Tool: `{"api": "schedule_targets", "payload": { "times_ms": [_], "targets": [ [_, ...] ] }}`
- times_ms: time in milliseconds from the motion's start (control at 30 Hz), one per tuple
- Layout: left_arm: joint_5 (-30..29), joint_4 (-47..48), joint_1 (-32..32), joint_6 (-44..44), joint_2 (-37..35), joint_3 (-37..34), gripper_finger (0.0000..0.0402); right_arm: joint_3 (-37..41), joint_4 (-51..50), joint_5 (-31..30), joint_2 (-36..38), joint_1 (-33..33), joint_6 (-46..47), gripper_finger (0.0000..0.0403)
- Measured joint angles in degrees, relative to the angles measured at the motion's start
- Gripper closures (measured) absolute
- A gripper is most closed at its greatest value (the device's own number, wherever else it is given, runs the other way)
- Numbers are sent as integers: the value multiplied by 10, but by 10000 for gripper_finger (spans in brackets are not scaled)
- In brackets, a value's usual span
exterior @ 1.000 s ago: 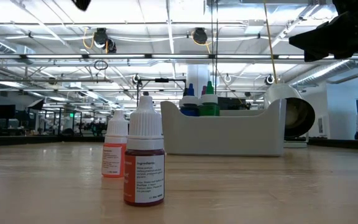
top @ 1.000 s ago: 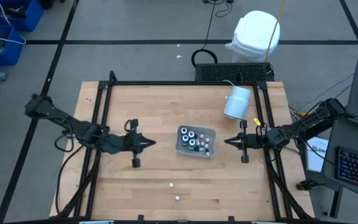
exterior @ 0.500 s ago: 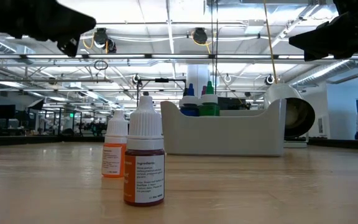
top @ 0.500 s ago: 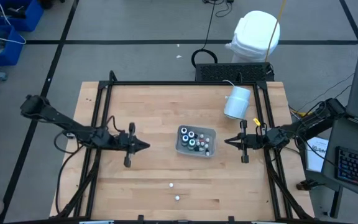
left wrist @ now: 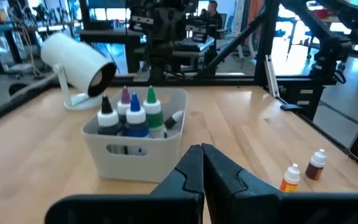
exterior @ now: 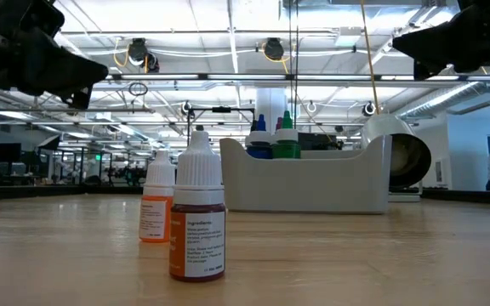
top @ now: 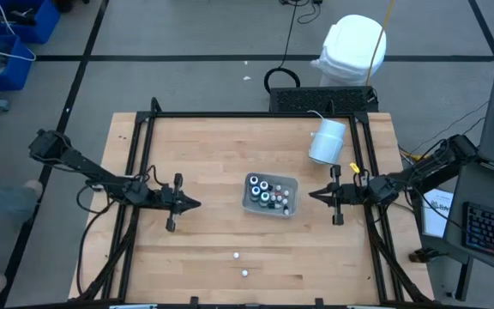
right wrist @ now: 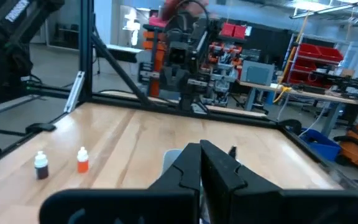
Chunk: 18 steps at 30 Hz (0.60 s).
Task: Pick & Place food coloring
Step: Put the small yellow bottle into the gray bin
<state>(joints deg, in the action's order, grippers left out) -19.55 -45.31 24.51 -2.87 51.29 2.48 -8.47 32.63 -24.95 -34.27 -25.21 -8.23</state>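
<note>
Several food coloring bottles (top: 266, 192) stand upright in a light grey rectangular tray (top: 291, 184) at the table's middle; the left wrist view shows their pointed tops (left wrist: 134, 118). Two small white-capped bottles (top: 237, 255) (top: 245, 273) stand on their bases on the wood near the front edge; in the low view one is orange (exterior: 156, 209) and one brown (exterior: 198, 214). My left gripper (top: 194, 204) is shut and empty, left of the tray, pointing level at it. My right gripper (top: 314, 196) is shut and empty, right of the tray, pointing at it.
A big white cylinder (top: 326, 142) lies on its side on a stand at the table's far right. A black frame (top: 148, 120) runs along the table's edges. Bare wood lies between each gripper and the tray and along the front.
My left gripper has drawn back toward the table's left edge, away from the tray, and sunk lower while tipping toward level. It has stayed shut and empty. The bottles and tray have not moved.
</note>
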Motion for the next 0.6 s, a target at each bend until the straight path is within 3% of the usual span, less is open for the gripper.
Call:
{"api": "schedule_targets", "payload": {
  "times_ms": [167, 367, 467, 600],
  "targets": [
    [0, -6, 0, 0, 0, -3, 383, 0, 91, 28, -72, 0, -6, 403],
    [-1, -77, 0, 28, 0, -3, 379, -9, 204, 51, -159, 0, -34, 403],
    [-3, -87, 0, 55, 0, -3, 379, -43, 197, 58, -198, -2, -16, 403],
    [-4, -78, -1, 67, 0, -3, 378, -133, 113, 57, -266, -12, 3, 403]
  ]
}}
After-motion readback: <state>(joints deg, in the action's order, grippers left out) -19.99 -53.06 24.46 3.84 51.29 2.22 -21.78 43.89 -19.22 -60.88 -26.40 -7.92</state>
